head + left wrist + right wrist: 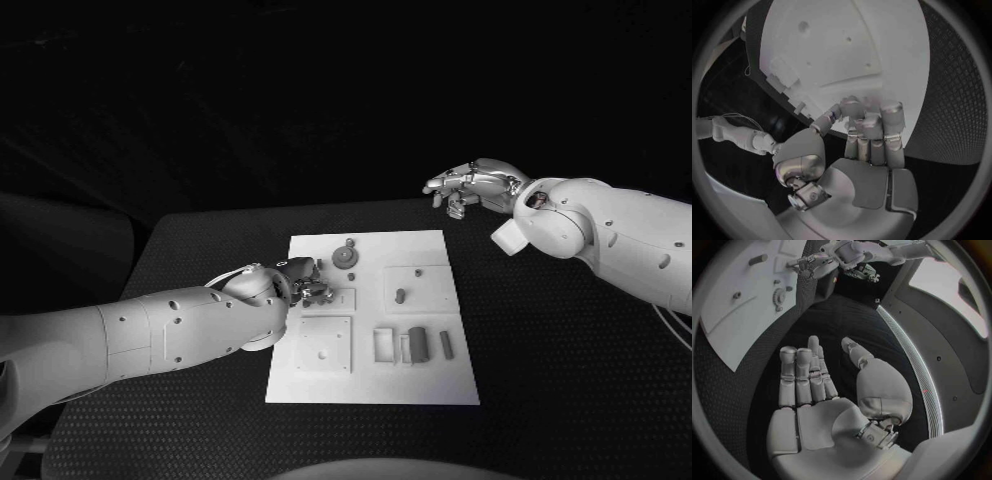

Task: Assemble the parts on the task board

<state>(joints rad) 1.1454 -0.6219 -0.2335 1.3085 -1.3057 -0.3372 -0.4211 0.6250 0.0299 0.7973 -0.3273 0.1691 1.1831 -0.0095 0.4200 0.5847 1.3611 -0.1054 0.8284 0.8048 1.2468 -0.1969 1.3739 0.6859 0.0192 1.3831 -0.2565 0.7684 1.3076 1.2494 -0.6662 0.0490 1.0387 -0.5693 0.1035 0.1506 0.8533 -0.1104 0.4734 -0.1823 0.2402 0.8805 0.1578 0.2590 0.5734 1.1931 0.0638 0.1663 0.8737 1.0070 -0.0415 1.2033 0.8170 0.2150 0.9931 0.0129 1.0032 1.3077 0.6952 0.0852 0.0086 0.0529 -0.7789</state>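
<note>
Several small grey parts lie on the white task board [433,385] in the middle of the black desk [577,400]: a round toothed gear [345,257] toward the far edge, a short peg [401,295] on a raised square near the middle, and toward the near right a dark upright block [418,344] beside a slim bar [447,344]. Judged by look alone, these are light, rigid plastic pieces that will neither bend nor crush, but they are small and smooth, so they could slip or tip. A fingertip pinch across the narrow sides of the block or bar, or across the gear's rim, seems the surest hold. Block and bar both run their long axes from the near edge of the board toward the far edge, parallel to each other. The gear lies flat, axis pointing up. The left hand [296,281] hangs over the board's left-middle area, fingers curled down together toward the plate. Whether anything is between them I cannot tell. The right hand [826,390] is held well off the board beyond its far right corner, fingers extended and apart, holding nothing.
</note>
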